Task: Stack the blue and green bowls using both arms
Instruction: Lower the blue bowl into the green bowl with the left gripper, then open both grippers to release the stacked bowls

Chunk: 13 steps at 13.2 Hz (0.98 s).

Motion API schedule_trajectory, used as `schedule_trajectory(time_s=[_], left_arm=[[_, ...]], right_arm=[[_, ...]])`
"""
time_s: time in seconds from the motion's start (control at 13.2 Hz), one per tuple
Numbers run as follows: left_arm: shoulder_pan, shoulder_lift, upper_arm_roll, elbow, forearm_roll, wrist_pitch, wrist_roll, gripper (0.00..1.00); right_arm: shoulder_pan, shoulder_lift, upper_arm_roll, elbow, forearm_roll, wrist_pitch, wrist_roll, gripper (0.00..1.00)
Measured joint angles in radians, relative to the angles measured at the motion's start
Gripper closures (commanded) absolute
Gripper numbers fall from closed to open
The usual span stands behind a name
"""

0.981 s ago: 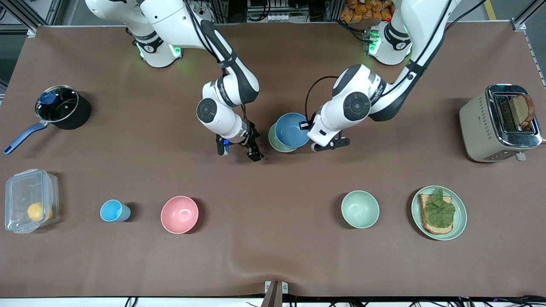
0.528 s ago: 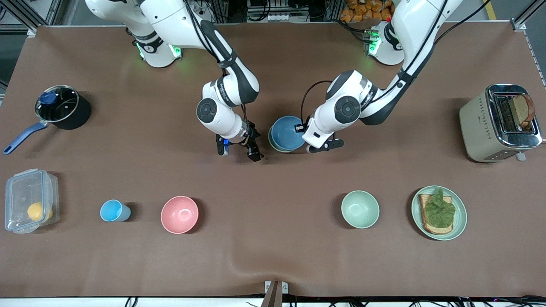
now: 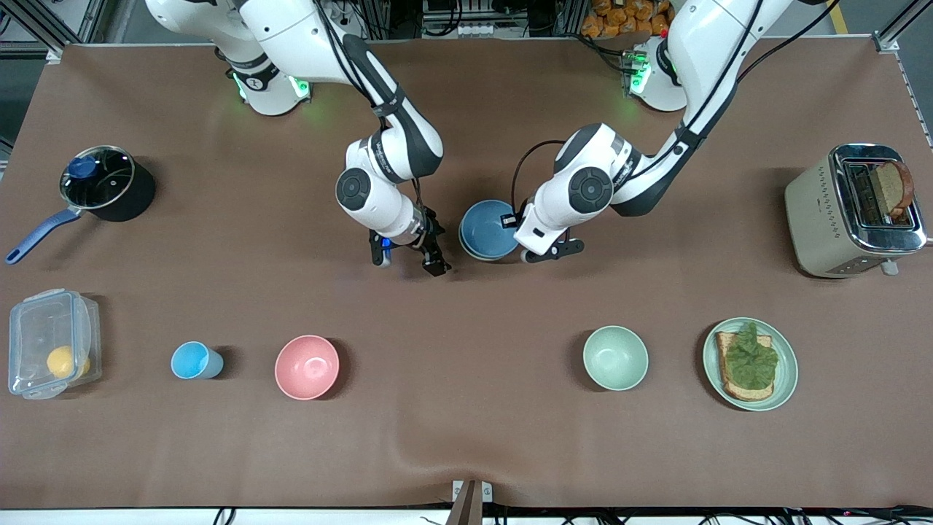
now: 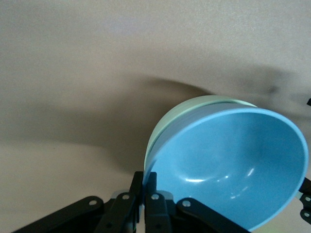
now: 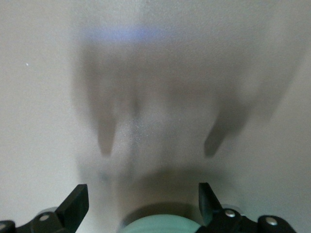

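A wide desk point(image 3: 466, 437) covered in a matte brown cloth fills the front view — the cloth lies flat near the camera's edge. Along the top edge stand silver aluminium frame rails point(image 3: 58, 22), black cables point(image 3: 466, 18) and a heap of orange packets point(image 3: 627, 14) — green light glows on the cloth there.

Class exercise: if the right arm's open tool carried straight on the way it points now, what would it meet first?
Probably the bare tabletop: the right tool points at it with nothing between. The green bowl sits just by its fingers, depth unclear.
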Motion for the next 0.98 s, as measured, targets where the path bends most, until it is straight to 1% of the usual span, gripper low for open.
schedule_trajectory(time_s=[0.3,0.38,0.45,0.6,0.68,0.75,0.83,0.91,0.98], left_arm=[[-0.014,0.009,0.0,0.001,0.0,0.009,-0.01,1.0],[-0.015,0.01,0.001,0.001,0.0,0.009,-0.01,0.99],[-0.015,0.012,0.001,0.001,0.0,0.009,-0.01,0.94],[-0.015,0.015,0.003,0.001,0.0,0.009,-0.01,0.92],[-0.015,0.016,0.005,0.001,0.0,0.009,-0.01,0.87],[-0.015,0.016,0.006,0.001,0.0,0.01,-0.01,0.77],[-0.015,0.016,0.006,0.002,0.0,0.01,-0.01,0.71],[-0.015,0.017,0.006,0.002,0.0,0.011,-0.01,0.5],[-0.015,0.017,0.006,0.002,0.0,0.011,-0.01,0.37]], right_arm=[[0.0,0.0,0.0,0.0,0.0,-0.001,0.0,0.0],[0.0,0.0,0.0,0.0,0.0,-0.001,0.0,0.0],[0.0,0.0,0.0,0.0,0.0,-0.001,0.0,0.0],[0.0,0.0,0.0,0.0,0.0,-0.001,0.0,0.0],[0.0,0.0,0.0,0.0,0.001,-0.001,0.0,0.0],[0.0,0.0,0.0,0.0,0.001,-0.002,0.0,0.0],[0.0,0.0,0.001,0.0,0.001,-0.003,0.0,0.0],[0.0,0.0,0.001,0.0,0.001,-0.004,0.0,0.0],[0.0,0.0,0.001,0.0,0.001,-0.004,0.0,0.0]])
